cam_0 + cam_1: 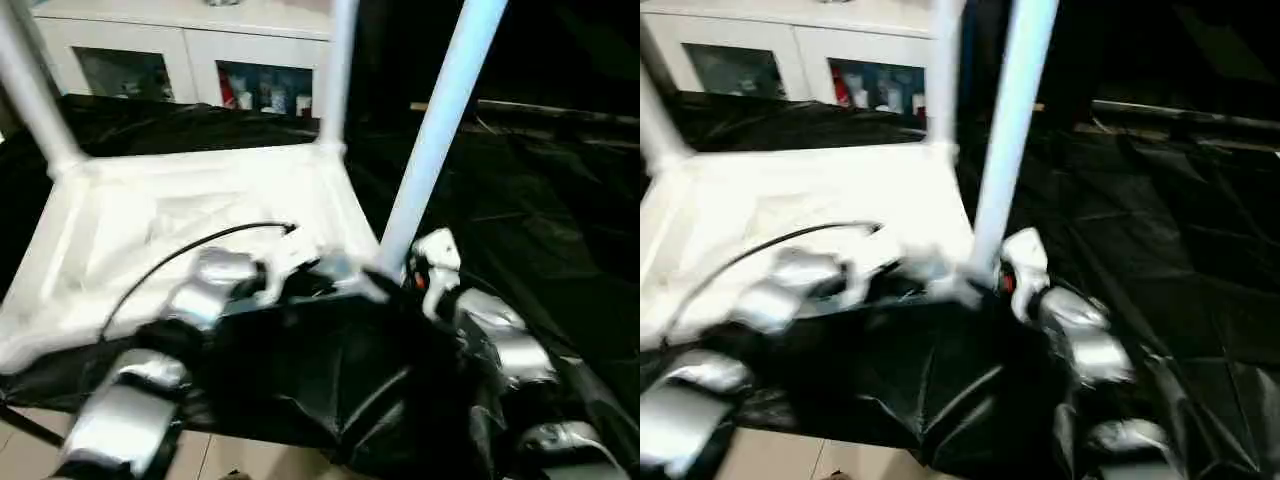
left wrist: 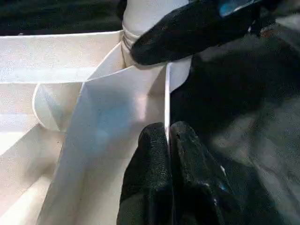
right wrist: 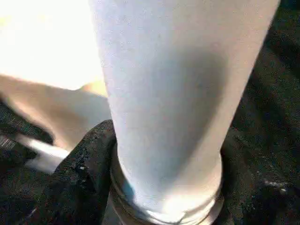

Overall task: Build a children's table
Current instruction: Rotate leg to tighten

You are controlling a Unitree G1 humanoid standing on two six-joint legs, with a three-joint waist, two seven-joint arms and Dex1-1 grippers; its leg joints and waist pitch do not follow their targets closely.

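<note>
Tabletop (image 1: 190, 225) upside down on black-draped worktop (image 1: 520, 200), left-centre of frame, ribbed underside up. Three legs seated upright in corner sockets: upper left (image 1: 30, 85), top centre (image 1: 338, 70), nearest one (image 1: 440, 125) right of centre. Left end effector (image 2: 168, 140) pinched closed on thin tabletop rim beside nearest socket. Right end effector (image 3: 161, 187) partly open, fingers (image 3: 89, 159) flanking base of nearest leg, touching it. White cabinet (image 1: 180, 45) along top of frame.
</note>
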